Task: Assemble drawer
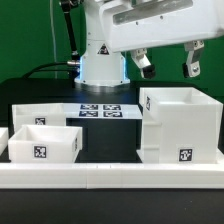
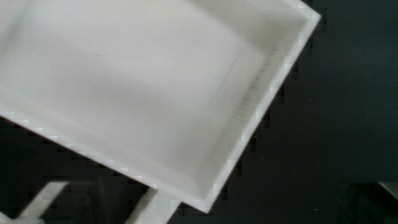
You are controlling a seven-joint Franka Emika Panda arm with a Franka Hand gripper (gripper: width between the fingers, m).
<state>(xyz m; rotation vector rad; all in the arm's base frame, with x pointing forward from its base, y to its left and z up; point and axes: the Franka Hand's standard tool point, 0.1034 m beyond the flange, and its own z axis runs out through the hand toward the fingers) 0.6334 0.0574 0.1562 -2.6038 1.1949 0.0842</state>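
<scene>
The large white drawer box [image 1: 180, 125] stands open-topped on the black table at the exterior view's right. A small white drawer [image 1: 45, 143] sits at the left, with another white part [image 1: 40, 114] behind it. My gripper [image 1: 167, 64] hangs above the large box with its two dark-tipped fingers wide apart and nothing between them. The wrist view looks down into a white open box [image 2: 143, 80], seen tilted across the picture; my fingers barely show there.
The marker board [image 1: 100, 110] lies at the foot of the robot base [image 1: 100, 68]. A long white rail [image 1: 110, 176] runs across the table in front of the boxes. Black table [image 2: 329, 150] shows beside the box in the wrist view.
</scene>
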